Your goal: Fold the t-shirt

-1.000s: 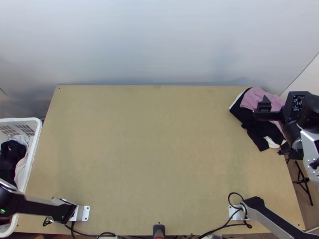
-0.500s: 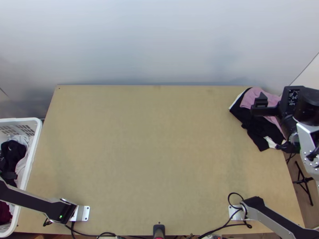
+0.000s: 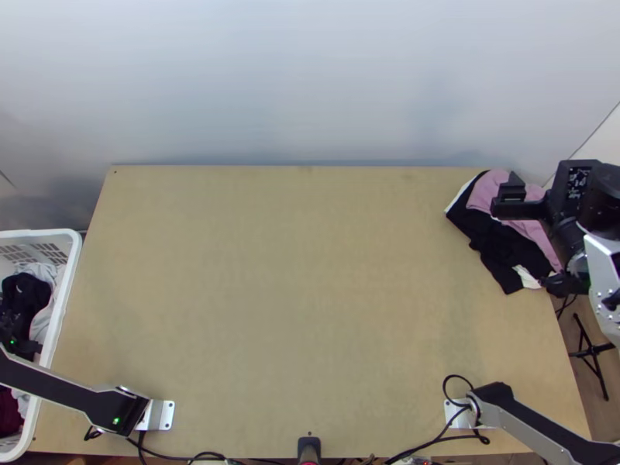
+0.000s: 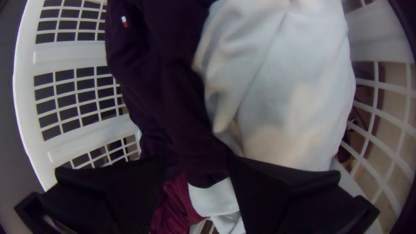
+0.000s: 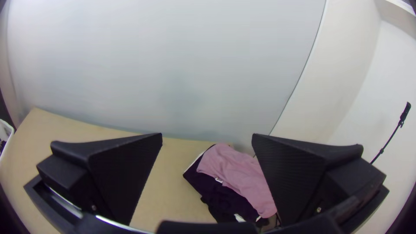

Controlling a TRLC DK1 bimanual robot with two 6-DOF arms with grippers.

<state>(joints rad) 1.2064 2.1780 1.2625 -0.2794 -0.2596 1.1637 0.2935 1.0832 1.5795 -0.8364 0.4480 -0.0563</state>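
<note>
T-shirt (image 4: pixel 167 99), probably the dark garment, lies bunched in the basket (image 3: pixel 65 302) past the desk's (image 3: pixel 294 294) left edge; the left gripper (image 4: pixel 197 161) has shifted over it, fingers apart, so grasping seems next; the right gripper's (image 5: pixel 207 135) fingers are apart too.

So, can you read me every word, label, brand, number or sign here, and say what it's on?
No readable words or numbers.
Dark garment in the white basket: small red-and-white patch, no legible lettering.
Black wrist housing, top view's right: pale marks, too small to read.
</note>
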